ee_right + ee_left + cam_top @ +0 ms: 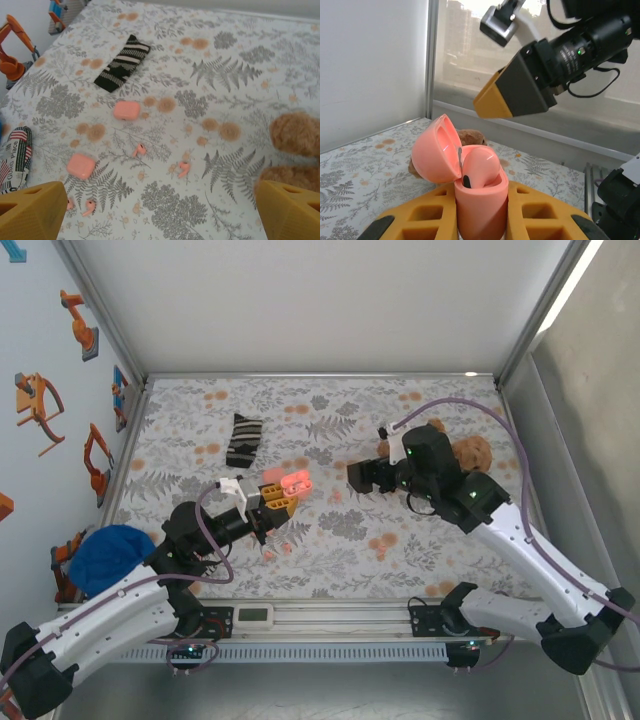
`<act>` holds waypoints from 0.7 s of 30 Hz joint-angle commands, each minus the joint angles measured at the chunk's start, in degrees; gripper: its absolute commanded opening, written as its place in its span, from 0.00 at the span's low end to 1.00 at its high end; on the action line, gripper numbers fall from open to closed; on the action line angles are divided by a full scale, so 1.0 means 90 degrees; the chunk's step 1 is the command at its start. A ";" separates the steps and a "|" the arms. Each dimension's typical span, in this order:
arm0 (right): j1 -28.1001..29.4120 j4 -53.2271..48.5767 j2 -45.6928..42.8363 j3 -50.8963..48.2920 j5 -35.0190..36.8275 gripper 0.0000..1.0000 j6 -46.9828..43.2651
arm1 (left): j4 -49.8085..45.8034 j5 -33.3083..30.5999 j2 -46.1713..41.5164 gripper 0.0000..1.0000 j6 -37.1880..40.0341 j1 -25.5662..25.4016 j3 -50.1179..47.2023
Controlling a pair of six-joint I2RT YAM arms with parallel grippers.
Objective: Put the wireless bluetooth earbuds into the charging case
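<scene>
Case (482, 197), lid (434, 150) open, in left tool (481, 216)

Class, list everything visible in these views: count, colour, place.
open charging case: one, salmon-pink, in the left gripper
closed cases: two, salmon-pink, on the floral cloth
earbuds: five, salmon-pink, one in the open charging case, four loose on the floral cloth
striped sock: one, black-and-white, toward the back, left of centre
teddy bear: one, brown, right side
blue cloth: one, near-left edge
flag-print item: one, red-white-blue, left edge
left gripper: one, yellow-fingered, shut on the open charging case
right gripper: one, yellow-fingered, open
</scene>
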 commanded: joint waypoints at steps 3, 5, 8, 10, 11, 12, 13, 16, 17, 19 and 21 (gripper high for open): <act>-0.0503 -0.0436 -0.0016 -0.0623 -0.0775 0.92 0.0893 | 0.0014 0.0049 -0.0080 0.00 0.0147 -0.0042 0.0219; -0.0564 -0.0682 0.0083 -0.0804 -0.0777 0.92 0.0927 | -0.0018 0.0066 -0.0086 0.00 0.0145 -0.0041 0.0226; -0.0562 -0.1153 0.0255 -0.1054 -0.0471 0.92 0.0969 | -0.0020 0.0050 -0.0113 0.00 0.0148 -0.0042 0.0201; -0.0564 -0.1300 0.0362 -0.1301 -0.0260 0.91 0.1122 | -0.0011 0.0055 -0.0122 0.00 0.0155 -0.0042 0.0208; -0.0563 -0.1337 0.0420 -0.1441 -0.0201 0.89 0.1188 | -0.0014 0.0051 -0.0120 0.00 0.0162 -0.0042 0.0200; -0.0557 -0.1356 0.0489 -0.1574 -0.0103 0.89 0.1245 | -0.0019 0.0049 -0.0105 0.00 0.0165 -0.0042 0.0202; -0.0523 -0.1363 0.0543 -0.1695 0.0010 0.88 0.1328 | -0.0013 0.0056 -0.0104 0.00 0.0177 -0.0039 0.0200; -0.0256 -0.1160 0.0744 -0.2021 0.0282 0.85 0.1544 | -0.0011 0.0059 -0.0088 0.00 0.0202 -0.0037 0.0190; -0.0126 -0.1065 0.0822 -0.2115 0.0366 0.85 0.1628 | -0.0012 0.0063 -0.0073 0.00 0.0214 -0.0042 0.0196; 0.0086 -0.0902 0.1006 -0.2244 0.0519 0.83 0.1791 | -0.0011 0.0071 -0.0052 0.00 0.0225 -0.0042 0.0200; 0.0220 -0.0708 0.1208 -0.2398 0.0653 0.80 0.1888 | -0.0030 0.0079 -0.0059 0.00 0.0236 -0.0041 0.0205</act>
